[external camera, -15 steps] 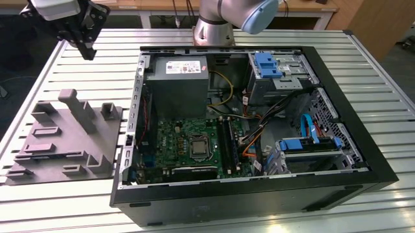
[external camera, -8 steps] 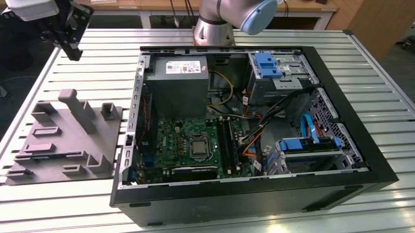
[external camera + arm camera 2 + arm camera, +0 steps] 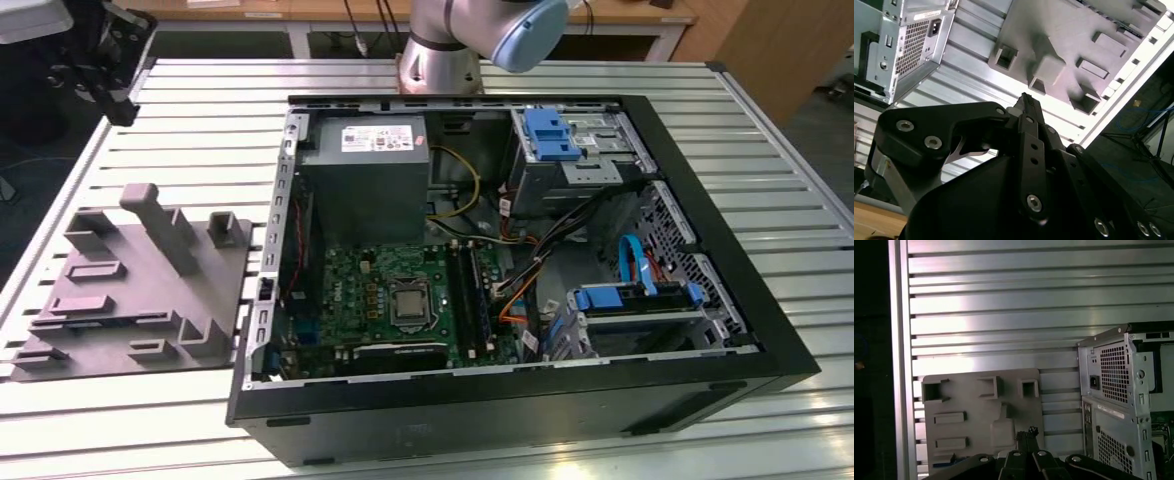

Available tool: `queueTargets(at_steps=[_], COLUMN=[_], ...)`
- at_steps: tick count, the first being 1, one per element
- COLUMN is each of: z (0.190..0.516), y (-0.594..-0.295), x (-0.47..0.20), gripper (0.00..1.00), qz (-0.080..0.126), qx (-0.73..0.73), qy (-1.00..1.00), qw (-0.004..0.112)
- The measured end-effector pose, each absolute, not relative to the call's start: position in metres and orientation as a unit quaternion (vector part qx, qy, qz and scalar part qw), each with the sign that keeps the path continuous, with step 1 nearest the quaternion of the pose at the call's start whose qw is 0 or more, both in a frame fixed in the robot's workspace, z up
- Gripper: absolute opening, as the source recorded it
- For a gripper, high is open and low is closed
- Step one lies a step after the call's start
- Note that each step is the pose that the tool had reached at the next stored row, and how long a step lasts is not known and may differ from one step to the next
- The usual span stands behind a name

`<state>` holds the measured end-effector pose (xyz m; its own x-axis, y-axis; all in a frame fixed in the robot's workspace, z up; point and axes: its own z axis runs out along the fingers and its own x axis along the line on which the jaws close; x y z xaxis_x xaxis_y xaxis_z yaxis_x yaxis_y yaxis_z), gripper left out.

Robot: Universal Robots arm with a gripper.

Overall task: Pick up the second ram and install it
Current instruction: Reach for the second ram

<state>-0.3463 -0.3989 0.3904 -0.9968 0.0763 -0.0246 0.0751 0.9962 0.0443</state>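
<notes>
While the gripper [image 3: 1027, 434] hangs above the grey tray [image 3: 979, 410], its two black fingers [image 3: 1030, 145] sit close together. I see nothing held between them.

The second ram [image 3: 949, 459] may be the thin bluish strip at the tray's edge in the first wrist view, but I cannot tell for sure. It lies off to one side of the fingertips, the side away from the computer case [image 3: 1114, 405] and toward the table's edge. Its long side runs the same way as the grooves in the table [image 3: 1004, 305].

The tray is dull grey and looks like plastic, with square pockets and flat raised blocks. The table is shiny metal with long straight grooves. The case is thin metal, with many little holes in its back. In the exterior view the case lies open on its side. Inside is a green board [image 3: 387, 290] with long black slots [image 3: 465, 290].
</notes>
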Motion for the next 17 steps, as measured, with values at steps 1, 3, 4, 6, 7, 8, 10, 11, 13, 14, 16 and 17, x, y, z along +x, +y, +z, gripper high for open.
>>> queueTargets(at_steps=[1, 3, 4, 6, 7, 8, 10, 11, 13, 14, 16, 17], z=[0.39, 0.39, 0.39, 0.39, 0.39, 0.389, 0.389, 0.389, 0.389, 0.388, 0.388, 0.387], y=[-0.399, -0.399, -0.399, -0.399, -0.399, -0.399, -0.399, -0.399, -0.399, -0.399, -0.399, -0.4], x=[-0.349, -0.355, -0.358, -0.364, -0.367, -0.37, -0.376, -0.379, -0.384, -0.386, -0.391, -0.393], gripper=[0.1, 0.1, 0.1, 0.1, 0.1, 0.1, 0.1, 0.1, 0.1, 0.1, 0.1, 0.1], qz=[0.022, 0.022, 0.022, 0.022, 0.022, 0.022, 0.022, 0.022, 0.022, 0.022, 0.022, 0.022], qx=[0.038, 0.038, 0.038, 0.038, 0.038, 0.038, 0.038, 0.038, 0.038, 0.038, 0.038, 0.038], qy=[0.999, 0.999, 0.999, 0.999, 0.999, 0.999, 0.999, 0.999, 0.999, 0.999, 0.999, 0.999], qw=[0.013, 0.013, 0.013, 0.013, 0.013, 0.013, 0.013, 0.013, 0.013, 0.013, 0.013, 0.013])
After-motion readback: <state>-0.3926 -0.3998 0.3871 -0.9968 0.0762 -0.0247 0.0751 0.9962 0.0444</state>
